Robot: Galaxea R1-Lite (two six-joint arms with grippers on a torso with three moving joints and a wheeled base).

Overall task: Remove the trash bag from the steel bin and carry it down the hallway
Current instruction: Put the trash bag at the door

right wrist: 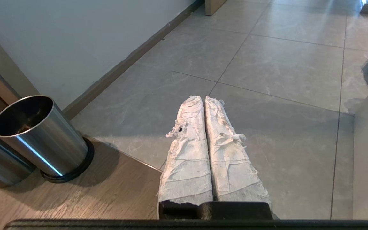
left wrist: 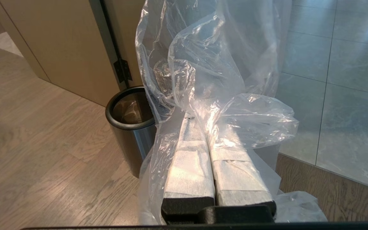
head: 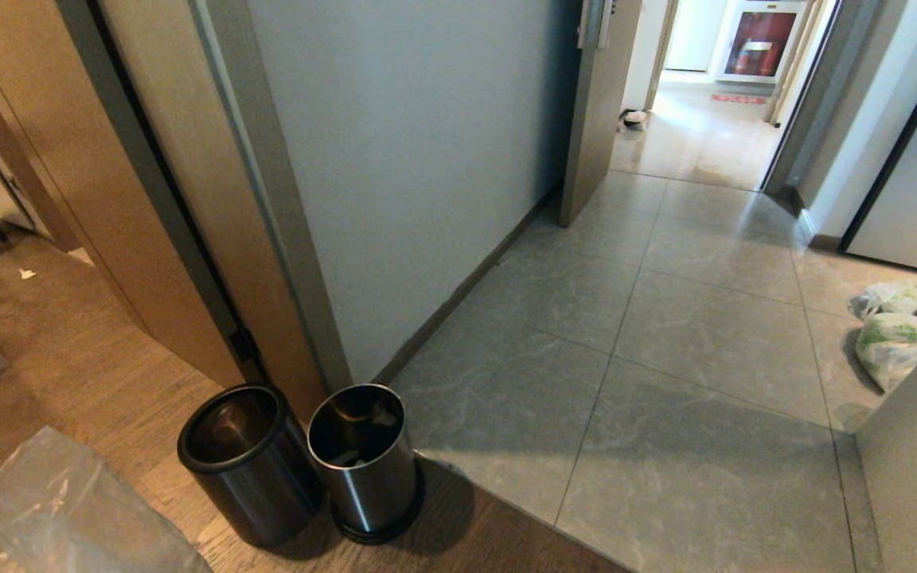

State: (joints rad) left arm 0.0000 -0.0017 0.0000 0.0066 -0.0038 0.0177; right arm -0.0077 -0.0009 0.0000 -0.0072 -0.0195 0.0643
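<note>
Now left fingers (left wrist: 203,127) pinch trash bag (left wrist: 216,64); steel bin (left wrist: 131,124) beside.

from my seat the head view is evenly lit but dim near the brown wood-plank floor (head: 92,374), while the far doorway glows overexposed. daylight from there throws a pale sheen on the grey marbled floor tiles (head: 665,334). the two round steel bins (head: 363,458) cast a soft dark shadow toward me. straight wall edges bow near the frame borders, a wide-lens warp. in the left wrist view the thin clear crinkled plastic bag (left wrist: 222,83) sparkles with white glare, and the white-wrapped fingers (left wrist: 190,166) look washed out and slightly soft.
</note>
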